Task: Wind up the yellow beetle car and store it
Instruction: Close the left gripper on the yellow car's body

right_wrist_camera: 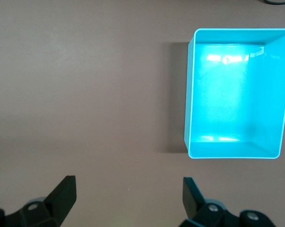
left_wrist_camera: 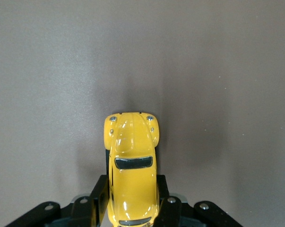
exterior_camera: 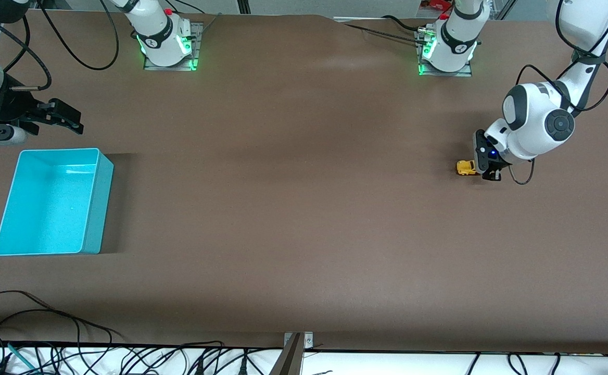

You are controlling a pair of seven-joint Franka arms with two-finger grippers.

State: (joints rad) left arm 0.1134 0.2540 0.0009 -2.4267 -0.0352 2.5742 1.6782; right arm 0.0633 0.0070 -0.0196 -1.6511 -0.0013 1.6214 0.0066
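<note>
The yellow beetle car [exterior_camera: 465, 167] sits on the brown table toward the left arm's end. In the left wrist view the car [left_wrist_camera: 131, 161] lies between my left gripper's black fingers [left_wrist_camera: 99, 196], which press against both sides of its rear half. My left gripper [exterior_camera: 488, 173] is low at the table and shut on the car. My right gripper [exterior_camera: 67, 117] hangs open and empty over the table beside the turquoise bin [exterior_camera: 98, 208], at the right arm's end. In the right wrist view the right gripper [right_wrist_camera: 128, 194] has its fingers wide apart.
The turquoise bin [right_wrist_camera: 274, 94] is empty. Both arm bases [exterior_camera: 168, 41] stand along the table's edge farthest from the front camera. Cables [exterior_camera: 49, 333] lie along the edge nearest that camera.
</note>
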